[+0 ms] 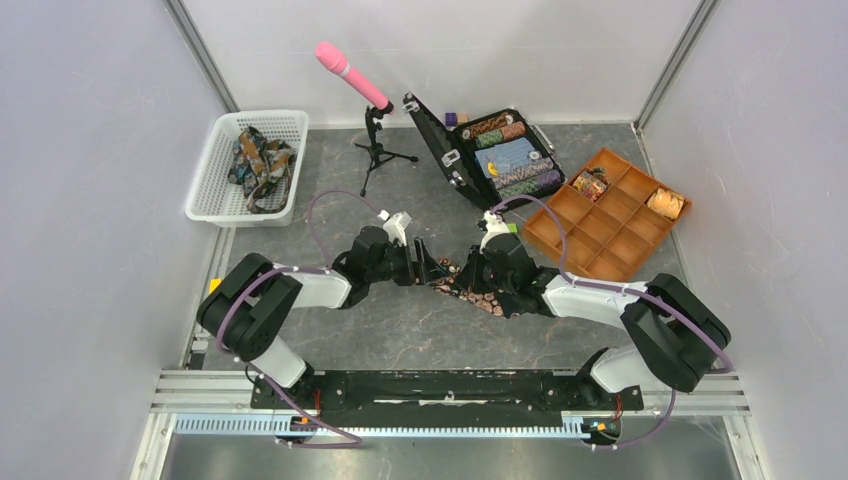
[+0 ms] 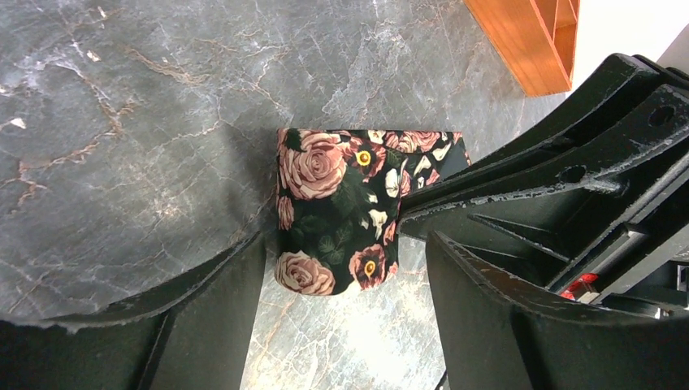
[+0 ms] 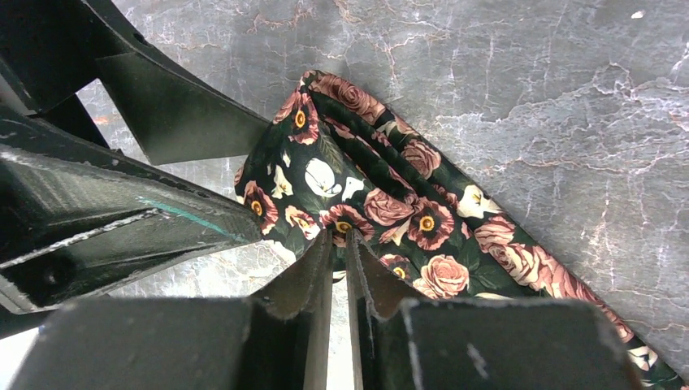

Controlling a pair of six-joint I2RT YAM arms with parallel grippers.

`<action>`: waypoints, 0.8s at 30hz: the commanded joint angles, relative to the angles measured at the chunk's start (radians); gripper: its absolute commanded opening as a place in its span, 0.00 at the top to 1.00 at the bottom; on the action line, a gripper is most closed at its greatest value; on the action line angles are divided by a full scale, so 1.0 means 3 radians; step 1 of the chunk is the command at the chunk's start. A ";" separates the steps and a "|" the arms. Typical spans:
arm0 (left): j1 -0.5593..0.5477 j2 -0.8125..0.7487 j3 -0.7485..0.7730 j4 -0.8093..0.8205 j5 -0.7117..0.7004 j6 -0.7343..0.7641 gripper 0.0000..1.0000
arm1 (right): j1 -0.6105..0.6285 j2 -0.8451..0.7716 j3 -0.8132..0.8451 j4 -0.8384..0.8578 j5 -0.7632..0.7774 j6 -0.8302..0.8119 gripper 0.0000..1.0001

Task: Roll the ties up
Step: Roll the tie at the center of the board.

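Note:
A dark tie with pink roses lies on the grey marble tabletop between my two arms. In the left wrist view its folded end stands as a short loop between my left gripper's wide-open fingers, which do not touch it. In the right wrist view the tie runs off to the lower right as a flat strip. My right gripper is shut, pinching the edge of the folded end. In the top view the left gripper and the right gripper face each other closely.
A white basket with loose ties stands at the back left. A pink microphone on a tripod is behind the arms. An open black case holds rolled ties. An orange compartment tray at the right, also in the left wrist view, holds two rolls.

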 commanded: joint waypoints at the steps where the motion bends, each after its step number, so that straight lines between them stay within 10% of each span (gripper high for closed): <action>1: 0.0018 0.0108 0.0126 0.0254 0.0121 0.0096 0.22 | 0.0016 0.0000 0.0072 -0.0045 0.0066 -0.0019 0.84; 24: 0.0021 0.0680 0.0030 0.0893 0.0362 -0.0039 0.35 | 0.0019 0.0042 0.0094 -0.0079 0.0036 -0.0070 0.84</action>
